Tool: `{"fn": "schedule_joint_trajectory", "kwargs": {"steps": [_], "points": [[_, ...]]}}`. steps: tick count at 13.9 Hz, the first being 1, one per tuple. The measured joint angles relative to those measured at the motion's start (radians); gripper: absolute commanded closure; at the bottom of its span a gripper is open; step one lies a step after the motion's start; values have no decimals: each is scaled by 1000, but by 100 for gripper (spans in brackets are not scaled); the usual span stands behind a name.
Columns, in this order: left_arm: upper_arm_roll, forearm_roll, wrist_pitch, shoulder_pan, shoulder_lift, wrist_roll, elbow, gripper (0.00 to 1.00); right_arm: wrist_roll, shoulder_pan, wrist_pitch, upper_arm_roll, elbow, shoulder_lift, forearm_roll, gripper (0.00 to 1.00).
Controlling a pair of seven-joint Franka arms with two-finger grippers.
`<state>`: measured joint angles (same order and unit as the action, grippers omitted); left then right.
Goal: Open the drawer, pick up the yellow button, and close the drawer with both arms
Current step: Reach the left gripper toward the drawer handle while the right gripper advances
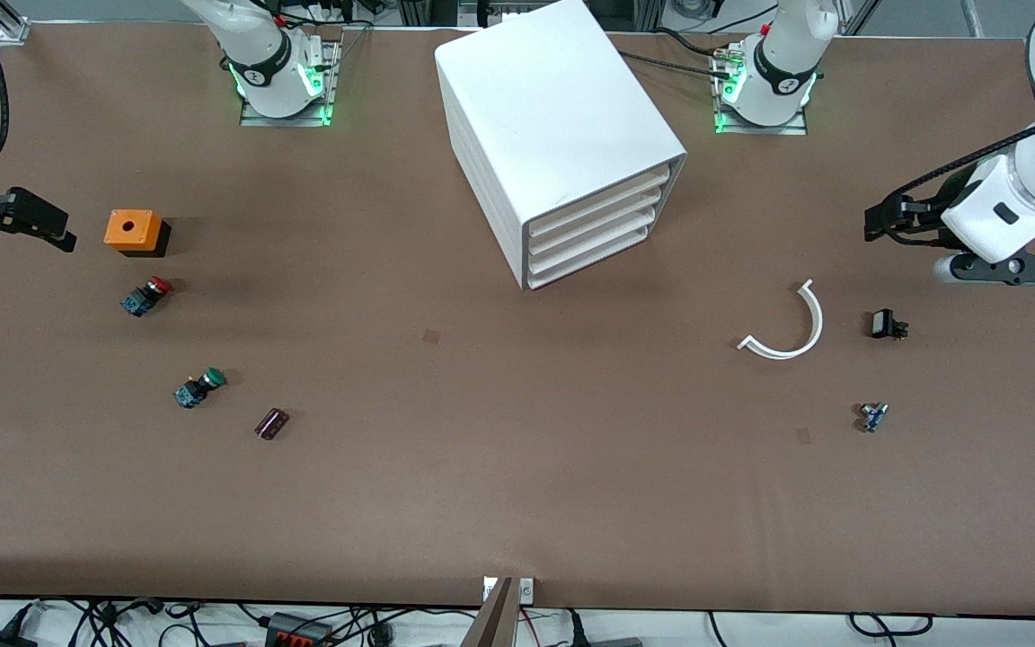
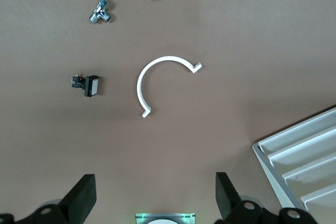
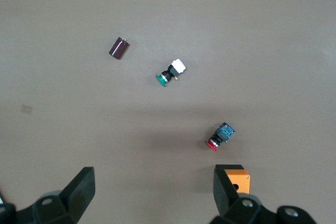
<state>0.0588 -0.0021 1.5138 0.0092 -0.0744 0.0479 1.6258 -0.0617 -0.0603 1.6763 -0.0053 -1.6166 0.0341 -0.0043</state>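
Boxy white plastic cabinet [image 1: 553, 126], ribbed drawer [image 1: 603, 196] closed; left tool [image 2: 152, 195] and right tool [image 3: 152, 195] released over matte brown worktop [image 1: 482, 467].

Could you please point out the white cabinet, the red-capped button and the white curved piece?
white cabinet [image 1: 553, 117], front view, top panel.
red-capped button [image 1: 146, 295], front view, body by its cap.
white curved piece [image 2: 139, 83], left wrist view, middle of arc.

Cabinet [image 1: 553, 135] midway between both arms' bases
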Motion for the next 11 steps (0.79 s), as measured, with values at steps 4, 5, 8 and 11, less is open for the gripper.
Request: {"fn": "schedule_joint_trajectory", "kwargs": {"steps": [4, 5, 8, 11], "points": [[-2, -2, 91, 8, 1, -2, -6, 0, -5, 0, 0, 0, 0, 0, 0, 0], [-1, -3, 98, 8, 2, -2, -9, 0, -5, 0, 0, 0, 0, 0, 0, 0], [0, -4, 98, 8, 8, -2, -13, 0, -7, 0, 0, 0, 0, 0, 0, 0], [-2, -4, 98, 9, 10, -16, -13, 0, -8, 3, 0, 5, 0, 1, 0, 0]]}}
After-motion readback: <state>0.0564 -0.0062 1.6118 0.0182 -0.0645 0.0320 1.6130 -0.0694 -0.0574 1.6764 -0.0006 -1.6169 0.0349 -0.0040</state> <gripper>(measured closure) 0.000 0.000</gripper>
